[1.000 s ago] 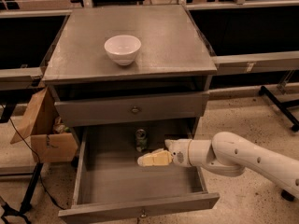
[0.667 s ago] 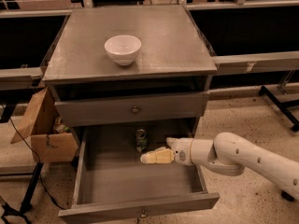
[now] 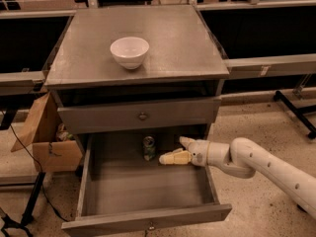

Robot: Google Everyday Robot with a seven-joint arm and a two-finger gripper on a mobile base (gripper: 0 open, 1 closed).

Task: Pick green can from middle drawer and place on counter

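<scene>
Camera view shows spread claw (image 3: 171,149) beside upright green can (image 3: 149,147) in grey metal middle drawer (image 3: 148,189).

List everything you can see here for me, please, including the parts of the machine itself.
counter: one, dull grey metal, top of the cabinet.
white bowl: one, white, upright on the counter, left of its middle.
top drawer: one, grey with a small round knob, just under the counter.
middle drawer: one, grey, pulled open, bare grey inside.
green can: one, green with a silver top, upright near the back of the middle drawer.
cardboard box: one, brown, on the floor left of the cabinet.
arm: one, white, reaching in from the right.
gripper: one, pale yellowish, open, inside the middle drawer just right of the green can, not around it.
</scene>
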